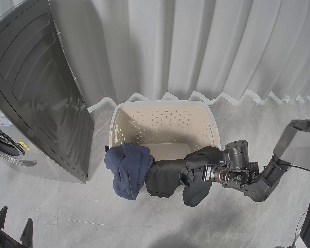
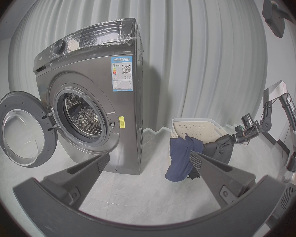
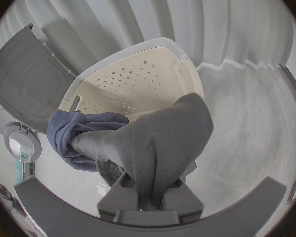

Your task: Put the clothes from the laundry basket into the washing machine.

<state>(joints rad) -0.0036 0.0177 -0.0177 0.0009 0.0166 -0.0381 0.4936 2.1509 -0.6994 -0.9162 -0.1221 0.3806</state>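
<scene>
Count: one washing machine [image 1: 34,86], one laundry basket [image 1: 163,104], two garments, two grippers.

Garments: one dark blue garment [image 1: 129,171] and one black garment [image 1: 165,176]. In the head view both lie in the lower centre, along the basket's near rim. The blue one is bunched at the basket's near-left corner and hangs down outside it. It is wrapped around one end of the black one.

Right gripper [image 3: 151,195]: clenched on the black garment. The cloth is pinched between its fingers and drapes over them. In the head view the arm comes in from the right edge at mid-height, and the black cloth stretches leftward from it to the blue bundle.

Left gripper [image 2: 148,156]: fingers spread apart with nothing between them. In the head view it sits low in the bottom-left corner, well apart from the basket.

Surface and room: pale grey marbled floor [image 1: 93,207]. A white pleated curtain [image 1: 196,35] covers the whole back wall, its hem pooling behind the basket.

Containers: the basket is cream inside with a lighter rim and star-shaped perforations (I cannot tell whether the black cloth touches the rim or hangs just above it). The machine stands at the left of the head frame, dark grey. Its round door [image 2: 23,129] is swung fully open, and the steel drum [image 2: 84,117] shows through the opening.
</scene>
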